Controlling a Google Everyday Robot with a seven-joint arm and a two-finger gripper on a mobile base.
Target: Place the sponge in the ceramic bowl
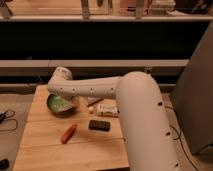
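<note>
The ceramic bowl (pixel 57 104) is green with a paler inside and stands on the left part of the wooden table (pixel 40 150). My white arm reaches across the table from the right. Its far end with the gripper (pixel 71 101) hangs over the bowl's right rim. The arm covers that side of the bowl. The sponge does not show; it may be hidden under the arm or at the gripper.
In front of the bowl lies a red-orange oblong item (pixel 68 133). A black rectangular block (pixel 99 125) sits mid-table, with a pale flat packet (pixel 107 109) just behind it. A dark counter front runs behind the table. A grey panel (pixel 200 95) stands on the right.
</note>
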